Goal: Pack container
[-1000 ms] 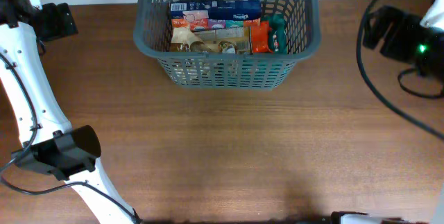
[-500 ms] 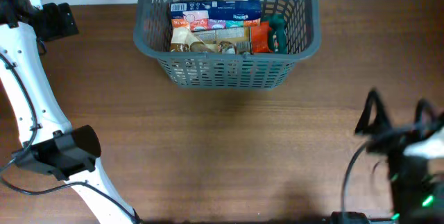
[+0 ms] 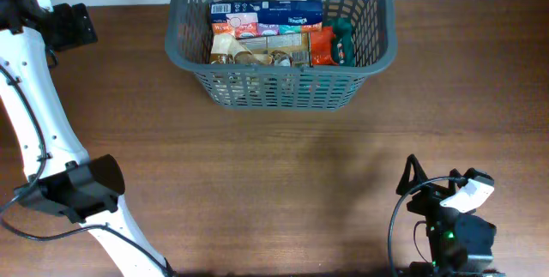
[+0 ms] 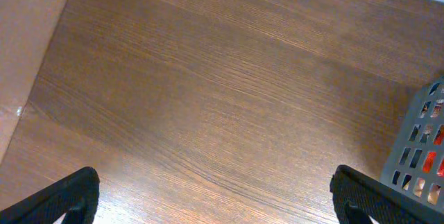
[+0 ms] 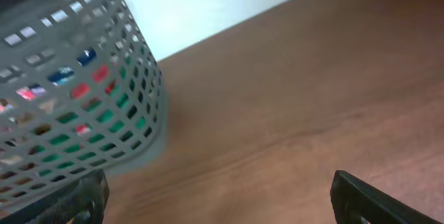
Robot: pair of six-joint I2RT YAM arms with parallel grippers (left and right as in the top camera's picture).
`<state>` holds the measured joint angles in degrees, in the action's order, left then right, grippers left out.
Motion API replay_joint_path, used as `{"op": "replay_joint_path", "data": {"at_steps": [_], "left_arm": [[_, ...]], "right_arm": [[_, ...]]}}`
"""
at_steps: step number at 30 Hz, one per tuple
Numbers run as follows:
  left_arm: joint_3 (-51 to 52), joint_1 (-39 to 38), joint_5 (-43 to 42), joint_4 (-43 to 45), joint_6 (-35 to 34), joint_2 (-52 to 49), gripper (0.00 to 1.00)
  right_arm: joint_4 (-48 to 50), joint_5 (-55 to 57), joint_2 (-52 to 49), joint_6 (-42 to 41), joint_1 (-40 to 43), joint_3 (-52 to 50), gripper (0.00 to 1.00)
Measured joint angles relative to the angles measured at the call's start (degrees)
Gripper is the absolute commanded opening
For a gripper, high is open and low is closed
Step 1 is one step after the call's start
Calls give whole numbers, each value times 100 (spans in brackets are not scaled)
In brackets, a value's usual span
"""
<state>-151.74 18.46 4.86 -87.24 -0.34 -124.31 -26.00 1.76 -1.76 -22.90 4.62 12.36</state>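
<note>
The dark grey lattice basket point(image 3: 283, 88) stands at the back middle of the table. Several snack packets lie in it: a blue and white one point(image 3: 279, 13), an orange one point(image 3: 321, 45) and a green one point(image 3: 343, 41). My left gripper point(image 4: 215, 200) is open and empty over bare table left of the basket, whose corner point(image 4: 423, 148) shows at the right of that view. My right gripper point(image 5: 218, 200) is open and empty over bare table, with the basket wall point(image 5: 76, 106) at upper left. The right arm point(image 3: 450, 225) sits folded at the front right edge.
The left arm point(image 3: 39, 123) runs along the table's left side, its wrist point(image 3: 70, 27) at the back left. A white wall point(image 5: 208, 2) lies behind the table's back edge. The table's left edge point(image 4: 41, 64) shows in the left wrist view.
The right arm has swung from the back right of the table down to the front right edge. The left arm, the basket and its packets have not moved.
</note>
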Motion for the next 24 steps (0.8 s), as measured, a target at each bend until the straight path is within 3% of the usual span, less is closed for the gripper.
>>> {"op": "replay_joint_path", "data": {"at_steps": [7, 24], "left_arm": [[0, 0, 2, 0, 0, 0, 99], [0, 0, 0, 0, 0, 0, 99]], "right_arm": [[-26, 83, 81, -39, 0, -446, 99], [-7, 129, 85, -42, 0, -446, 99]]}}
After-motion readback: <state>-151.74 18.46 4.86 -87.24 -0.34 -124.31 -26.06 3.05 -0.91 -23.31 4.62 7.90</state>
